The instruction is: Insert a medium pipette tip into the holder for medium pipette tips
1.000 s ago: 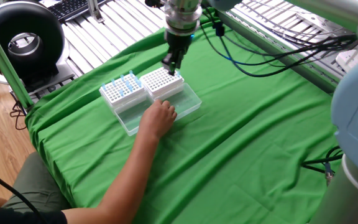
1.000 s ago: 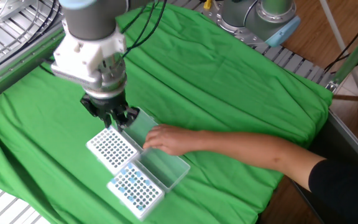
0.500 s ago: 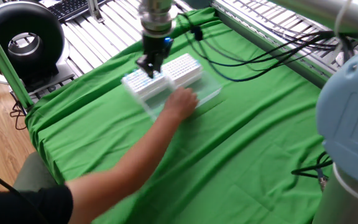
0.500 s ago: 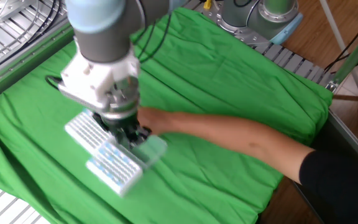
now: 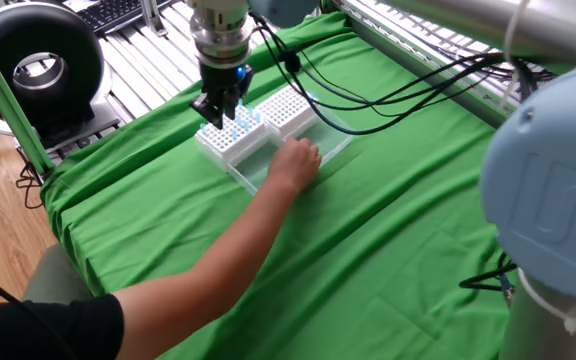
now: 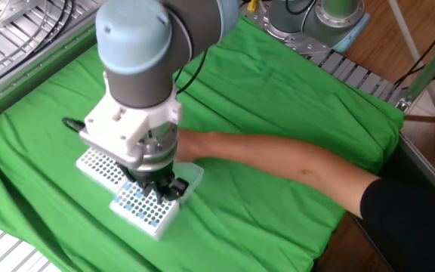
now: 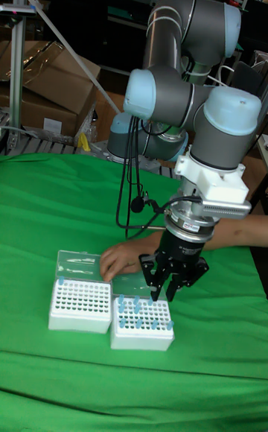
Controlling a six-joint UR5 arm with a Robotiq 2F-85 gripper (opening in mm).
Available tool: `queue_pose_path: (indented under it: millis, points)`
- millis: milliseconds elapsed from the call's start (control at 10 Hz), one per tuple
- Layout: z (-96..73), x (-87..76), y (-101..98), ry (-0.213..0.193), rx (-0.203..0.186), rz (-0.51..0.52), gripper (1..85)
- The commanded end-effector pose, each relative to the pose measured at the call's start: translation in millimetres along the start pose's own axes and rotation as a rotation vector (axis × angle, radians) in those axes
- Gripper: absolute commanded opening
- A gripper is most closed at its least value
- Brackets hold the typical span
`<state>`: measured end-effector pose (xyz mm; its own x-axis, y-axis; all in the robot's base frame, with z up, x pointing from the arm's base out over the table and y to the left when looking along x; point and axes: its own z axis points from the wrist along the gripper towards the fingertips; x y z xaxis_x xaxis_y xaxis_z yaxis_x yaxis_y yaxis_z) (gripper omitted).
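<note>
Two racks side by side on table (image 5: 388,250); my fingers (image 7: 170,289) hover over blue-tipped rack (image 7: 141,322), can't tell if clamped on anything. Medium-tip holder (image 7: 80,304) beside it, insertion not done.

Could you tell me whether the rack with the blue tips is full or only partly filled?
Partly filled: the rack shows scattered blue tips among empty holes.

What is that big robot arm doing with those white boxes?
The robot's claw hangs just above the white rack with blue tips sticking out of it. Beside it sits a second white rack with bare holes and only one blue tip showing. A person's hand rests on the clear lids next to the racks, on the green cloth. Whether the claw is holding a tip cannot be seen.
</note>
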<state>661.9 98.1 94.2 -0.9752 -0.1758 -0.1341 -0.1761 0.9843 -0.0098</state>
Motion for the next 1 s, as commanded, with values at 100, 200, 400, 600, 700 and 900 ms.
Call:
queue_pose_path:
  millis: [100, 200, 400, 600, 700, 900]
  points:
    - [7.9, -18.1, 5.7, -0.014, -0.006, 0.014, 32.7]
    - [7.4, -15.3, 5.5, -0.004, -0.004, 0.019, 32.7]
    - [11.8, -9.1, 1.9, -0.004, -0.001, 0.016, 31.3]
    - [12.9, 0.7, -7.6, -0.004, -0.001, -0.001, 31.3]
    - [12.1, 4.8, -9.0, -0.004, -0.003, -0.004, 31.3]
    - [8.8, 14.5, -13.2, 0.008, -0.004, -0.016, 32.0]
